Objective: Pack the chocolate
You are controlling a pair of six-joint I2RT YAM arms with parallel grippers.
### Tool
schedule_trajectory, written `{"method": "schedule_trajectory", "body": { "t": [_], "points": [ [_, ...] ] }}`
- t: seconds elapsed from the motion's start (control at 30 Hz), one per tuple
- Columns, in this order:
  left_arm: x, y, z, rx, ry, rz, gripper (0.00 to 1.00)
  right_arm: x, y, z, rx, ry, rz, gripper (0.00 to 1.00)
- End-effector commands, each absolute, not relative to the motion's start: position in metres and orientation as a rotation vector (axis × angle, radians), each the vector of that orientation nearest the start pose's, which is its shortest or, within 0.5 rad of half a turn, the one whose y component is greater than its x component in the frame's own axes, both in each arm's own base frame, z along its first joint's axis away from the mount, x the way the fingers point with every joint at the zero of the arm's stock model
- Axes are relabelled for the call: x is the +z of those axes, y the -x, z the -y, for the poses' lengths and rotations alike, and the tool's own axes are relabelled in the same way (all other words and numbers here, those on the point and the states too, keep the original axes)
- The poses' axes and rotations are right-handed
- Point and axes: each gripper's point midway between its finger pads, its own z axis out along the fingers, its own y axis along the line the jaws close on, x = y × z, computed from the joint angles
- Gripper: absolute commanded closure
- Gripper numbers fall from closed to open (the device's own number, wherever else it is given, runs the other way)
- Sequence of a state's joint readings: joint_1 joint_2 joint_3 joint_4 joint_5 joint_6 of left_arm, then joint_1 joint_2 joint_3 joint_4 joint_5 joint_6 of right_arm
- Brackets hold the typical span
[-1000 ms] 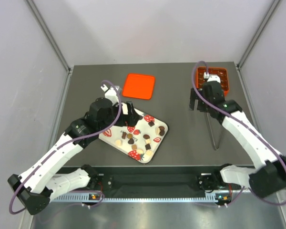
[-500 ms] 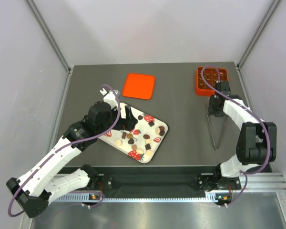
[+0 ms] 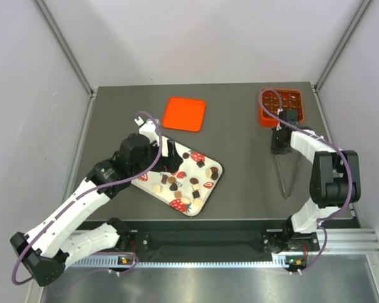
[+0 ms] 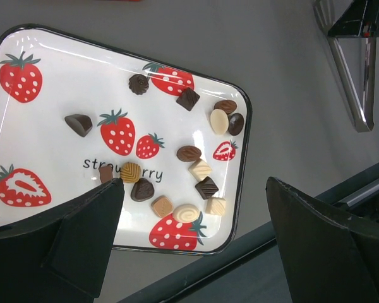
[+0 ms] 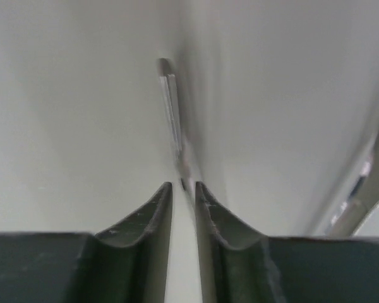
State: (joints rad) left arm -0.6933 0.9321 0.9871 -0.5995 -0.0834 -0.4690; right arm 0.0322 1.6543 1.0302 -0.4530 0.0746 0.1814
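Observation:
The chocolate (image 4: 189, 153), several small dark, tan and cream pieces, lies scattered on the white strawberry tray (image 4: 57, 145) (image 3: 218, 173). My left gripper (image 4: 194, 183) (image 3: 170, 154) hovers wide open over the tray's left part and holds nothing. An orange box (image 3: 282, 106) sits at the back right. In front of the box, metal tongs (image 3: 285, 180) (image 4: 354, 82) lie on the table. My right gripper (image 3: 279, 146) (image 5: 183, 184) is at their far, open ends. Its jaws are nearly together, with one thin tong arm (image 5: 170, 107) between the tips.
A flat orange lid (image 3: 184, 113) lies behind the tray at mid-table. The dark table ends at a metal rail along the near side (image 4: 252, 252). White enclosure walls stand close on both sides.
The right gripper came down to the tongs' open ends, and its jaws closed from wide to nearly together. The left arm barely moved.

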Motion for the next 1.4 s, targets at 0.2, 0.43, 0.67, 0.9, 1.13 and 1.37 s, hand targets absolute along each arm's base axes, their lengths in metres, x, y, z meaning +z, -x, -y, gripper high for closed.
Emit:
{"method": "schedule_trajectory", "body": {
  "t": [0.2, 0.43, 0.67, 0.9, 1.13, 1.37],
  "points": [
    [0.241, -0.229, 0.187, -0.564, -0.195, -2.139, 0.01, 0.059, -0.383, -0.084, 0.029, 0.154, -2.503, 1.0],
    [0.244, -0.228, 0.182, -0.547, -0.184, -2.126, 0.01, 0.071, -0.382, -0.158, 0.095, 0.402, -2.419, 1.0],
    [0.245, -0.228, 0.182, -0.545, -0.186, -2.127, 0.01, 0.065, -0.378, -0.174, 0.033, 0.481, -2.401, 1.0],
    [0.243, -0.228, 0.184, -0.554, -0.192, -2.135, 0.01, 0.057, -0.381, -0.17, -0.006, 0.483, -2.397, 0.92],
    [0.247, -0.225, 0.181, -0.554, -0.185, -2.129, 0.01, 0.072, -0.389, -0.171, -0.013, 0.438, -2.378, 0.74],
    [0.257, -0.217, 0.175, -0.576, -0.177, -2.102, 0.01, 0.108, -0.361, -0.144, -0.053, 0.234, -2.412, 0.2]
  ]
}}
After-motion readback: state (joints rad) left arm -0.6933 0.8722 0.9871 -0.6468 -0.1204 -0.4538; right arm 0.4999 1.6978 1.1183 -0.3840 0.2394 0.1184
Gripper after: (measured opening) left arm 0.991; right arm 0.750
